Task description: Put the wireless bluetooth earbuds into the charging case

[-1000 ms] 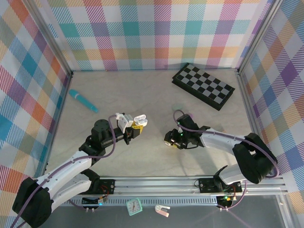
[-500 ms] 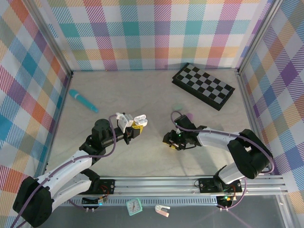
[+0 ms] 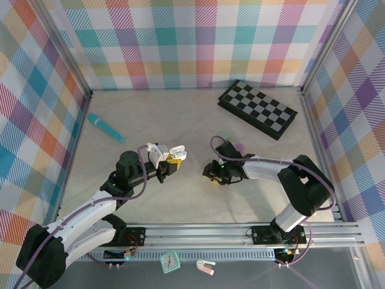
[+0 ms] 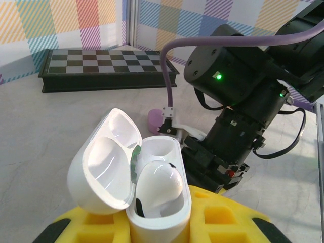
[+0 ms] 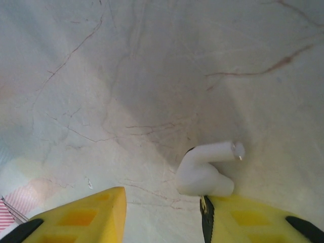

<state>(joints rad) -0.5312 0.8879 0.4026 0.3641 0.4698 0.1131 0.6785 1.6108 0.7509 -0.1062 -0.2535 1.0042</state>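
Tabletop (image 3: 180, 120), left gripper (image 3: 170, 164) clamping case (image 4: 130, 177), right gripper (image 5: 162, 202) parted, touching earbud (image 5: 205, 172)

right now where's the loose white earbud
In the right wrist view the white earbud lies on the table beside one finger of the right gripper, right of the charging case the left gripper holds.

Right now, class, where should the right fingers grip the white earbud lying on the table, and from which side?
Probably the rounded head, from above: the earbud lies flat, its thin stem pointing away along the table. It sits beside one finger, so centre it first.
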